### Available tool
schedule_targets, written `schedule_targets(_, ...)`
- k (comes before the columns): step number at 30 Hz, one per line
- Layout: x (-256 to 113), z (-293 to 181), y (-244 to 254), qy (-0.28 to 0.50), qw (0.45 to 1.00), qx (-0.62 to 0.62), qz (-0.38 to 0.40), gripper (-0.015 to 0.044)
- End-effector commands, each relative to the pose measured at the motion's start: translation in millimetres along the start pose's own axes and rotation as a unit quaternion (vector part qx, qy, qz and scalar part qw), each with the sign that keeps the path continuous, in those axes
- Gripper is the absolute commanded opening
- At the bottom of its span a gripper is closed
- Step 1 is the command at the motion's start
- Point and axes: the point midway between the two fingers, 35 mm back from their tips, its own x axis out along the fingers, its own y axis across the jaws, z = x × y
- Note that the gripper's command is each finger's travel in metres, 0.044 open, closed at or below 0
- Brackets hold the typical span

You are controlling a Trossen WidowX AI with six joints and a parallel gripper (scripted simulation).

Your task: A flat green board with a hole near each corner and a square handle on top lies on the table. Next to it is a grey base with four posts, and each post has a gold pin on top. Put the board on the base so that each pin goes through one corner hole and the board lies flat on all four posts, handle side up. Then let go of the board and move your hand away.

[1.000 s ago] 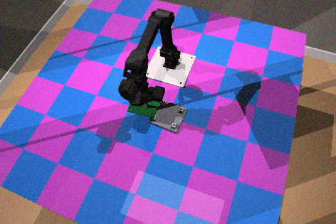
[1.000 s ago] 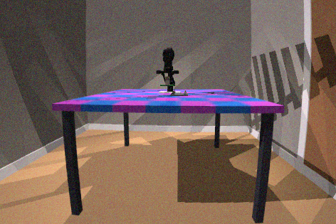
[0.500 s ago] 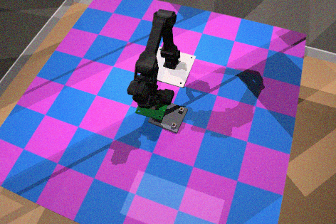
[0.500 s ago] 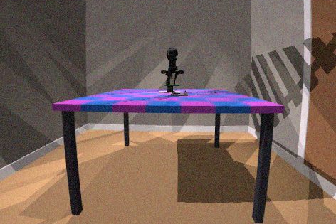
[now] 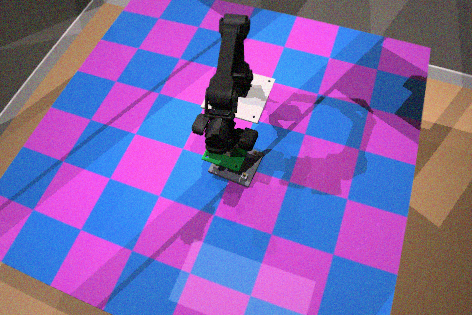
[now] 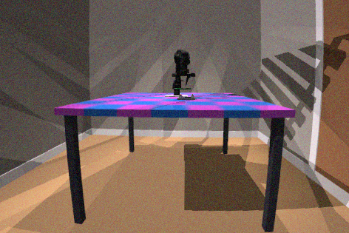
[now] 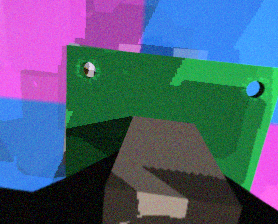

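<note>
Exterior view: gripper [image 5: 227, 152] [image 6: 184, 83] [image 7: 160, 164] pinching green board [image 5: 222, 159] [image 6: 183, 89] [image 7: 115, 92], raised above grey base [image 5: 227, 175] [image 6: 185, 98]. Wrist view alone: light spot showing through one corner hole [image 7: 89, 69], blue through other [image 7: 254, 89].
</note>
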Motion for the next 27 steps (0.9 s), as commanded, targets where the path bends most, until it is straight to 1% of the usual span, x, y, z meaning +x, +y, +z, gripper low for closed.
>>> schedule_targets(1, 0, -3, 8, 0.002, 1.000, 0.009, 0.002, 0.0000)
schedule_targets(8, 0, -8, 24, 0.003, 1.000, 0.021, 0.003, 0.0000)
schedule_targets(27, 6, -8, 23, 0.001, 1.000, 0.019, 0.002, 0.0000)
